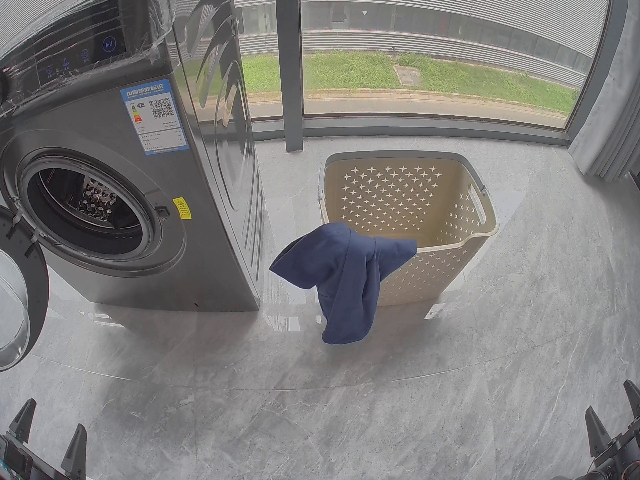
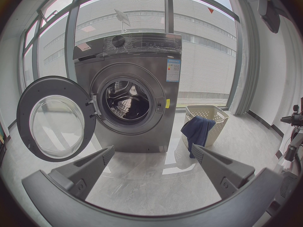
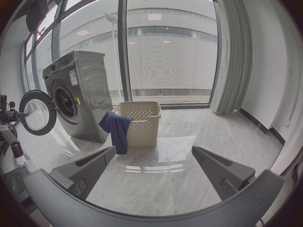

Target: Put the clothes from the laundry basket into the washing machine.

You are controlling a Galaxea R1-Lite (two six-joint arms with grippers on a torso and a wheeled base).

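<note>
Head view shows the first step not yet begun: left tool (image 1: 53,425) and right tool (image 1: 610,405) are open and empty, the blue cloth (image 1: 347,275) hangs over the rim of the basket (image 1: 481,216) beside the open washing machine (image 1: 133,188), so next, I think, one tool must reach and grip it.

Background: grey marble floor (image 1: 400,401), full-height window (image 1: 433,48).
Grey curtain (image 1: 610,128) at window's right edge; grass strip (image 1: 373,71), ribbed building (image 3: 170,57) outside.

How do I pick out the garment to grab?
Find the grey washing machine with its round door open; on the floor to its right stands a cream perforated laundry basket. Draped over the basket's near rim hangs the dark blue garment, the only clothing in sight.
</note>
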